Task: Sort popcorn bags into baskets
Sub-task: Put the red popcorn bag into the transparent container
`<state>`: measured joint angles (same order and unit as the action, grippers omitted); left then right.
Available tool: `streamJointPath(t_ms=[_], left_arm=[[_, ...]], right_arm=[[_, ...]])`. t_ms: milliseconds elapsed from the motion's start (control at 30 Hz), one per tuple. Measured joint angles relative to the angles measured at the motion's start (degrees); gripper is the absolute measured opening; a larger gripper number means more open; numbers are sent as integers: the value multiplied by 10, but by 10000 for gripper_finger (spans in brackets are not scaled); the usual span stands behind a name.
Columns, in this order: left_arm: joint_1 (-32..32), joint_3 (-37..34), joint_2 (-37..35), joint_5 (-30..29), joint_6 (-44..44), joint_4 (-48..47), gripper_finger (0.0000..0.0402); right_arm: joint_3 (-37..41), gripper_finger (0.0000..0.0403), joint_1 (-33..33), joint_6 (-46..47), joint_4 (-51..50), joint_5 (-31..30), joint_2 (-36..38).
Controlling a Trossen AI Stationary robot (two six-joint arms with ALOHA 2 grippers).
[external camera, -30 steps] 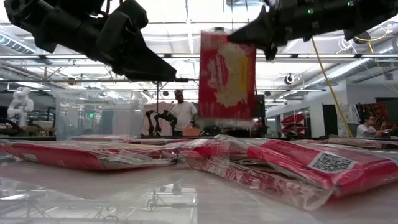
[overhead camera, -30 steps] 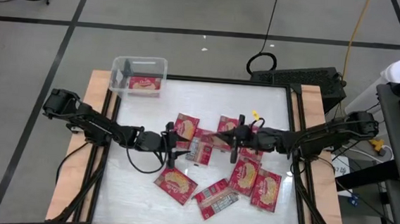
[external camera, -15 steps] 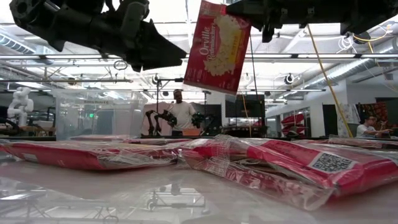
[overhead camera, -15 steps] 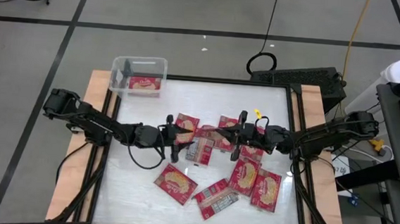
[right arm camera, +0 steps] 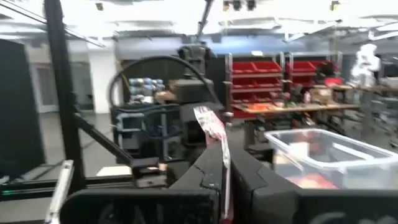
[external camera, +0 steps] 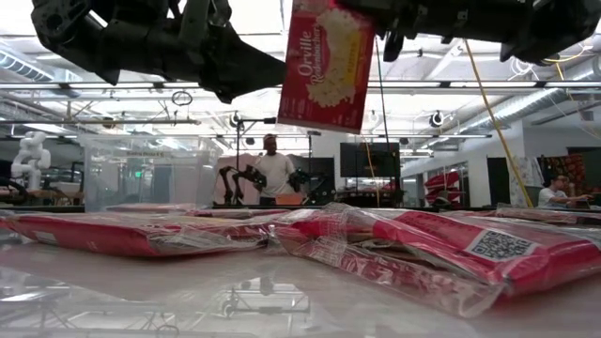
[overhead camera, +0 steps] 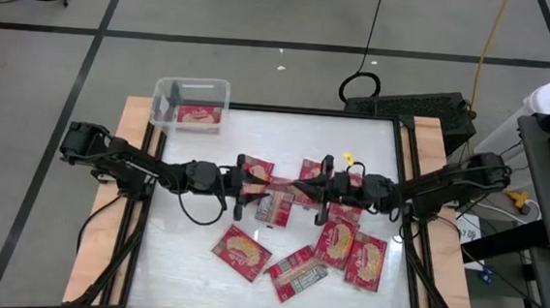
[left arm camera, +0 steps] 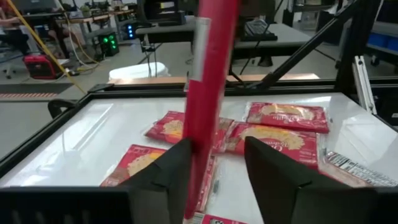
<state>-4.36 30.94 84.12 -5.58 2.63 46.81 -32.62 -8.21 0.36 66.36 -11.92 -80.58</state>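
A: Up at the far-left corner sits the clear plastic rectangular bin (overhead camera: 191, 104) with one red popcorn packet (overhead camera: 198, 116) inside. Left claw (overhead camera: 246, 183) straddles a lifted flat red popcorn bag (external camera: 326, 62), can't tell if it's pinching yet.

B: Yep, right claw (overhead camera: 304, 188) is clenched on that bag's edge, mid-air above the white surface (overhead camera: 190, 255) and loose red packets (overhead camera: 339, 244).

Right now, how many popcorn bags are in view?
About 10 bags: one in the bin, one held aloft by the right gripper, roughly eight on the table; overlaps may hide some.
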Motion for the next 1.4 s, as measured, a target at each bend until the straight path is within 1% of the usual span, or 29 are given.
streamJointPath(t_ms=[133, 267, 367, 433, 500, 567, 733, 800, 867, 933, 1000, 1067, 1133, 1267, 1300, 1333, 1400], left_arm=[[0, 0, 0, 1, 0, -2, 108], [0, 0, 0, 1, 0, -2, 78], [0, 0, 0, -4, 1, -2, 64], [0, 0, 0, -8, 1, -3, 65], [0, 0, 0, -9, 2, -3, 80], [0, 0, 0, -9, -4, -3, 108], [0, 0, 39, -24, -28, 15, 207], [2, 4, 73, -25, -32, 52, 240], [3, 4, 105, -25, -32, 84, 259], [3, 3, 132, -24, -32, 126, 259], [3, 4, 148, -25, -33, 145, 240], [3, 4, 157, -29, -34, 148, 203], [2, 4, 157, -30, -32, 148, 154], [-3, 4, 144, -30, -16, 133, 36], [-3, 4, 140, -30, -16, 128, 23], [-3, 4, 133, -29, -16, 117, 20], [-3, 4, 111, -29, -16, 80, 29]], right_arm=[[0, 0, 2, -1, 37, 1, -20], [0, 0, 7, 6, 37, 1, -30], [0, 0, 7, 9, 36, 1, -31], [0, 0, 7, 9, 37, 1, -31], [0, 0, 8, 9, 37, 1, -31], [0, 0, 8, 8, 37, 1, -31], [0, 0, 7, 5, 40, 1, -31], [0, 0, 7, 5, 42, 1, -30], [0, 0, 7, 5, 41, 1, -30], [-1, 0, 7, 5, 37, 1, -30], [-1, 0, 7, 5, 37, 1, -30], [-1, 0, 7, 3, 37, 1, -30], [-1, 0, 7, 3, 34, 1, -30], [-1, 0, 7, 2, 26, 1, -30], [-1, 0, 7, 2, 26, 1, -30], [-1, 0, 7, 2, 26, 1, -30], [-1, 0, 7, 3, 24, 1, -30]])
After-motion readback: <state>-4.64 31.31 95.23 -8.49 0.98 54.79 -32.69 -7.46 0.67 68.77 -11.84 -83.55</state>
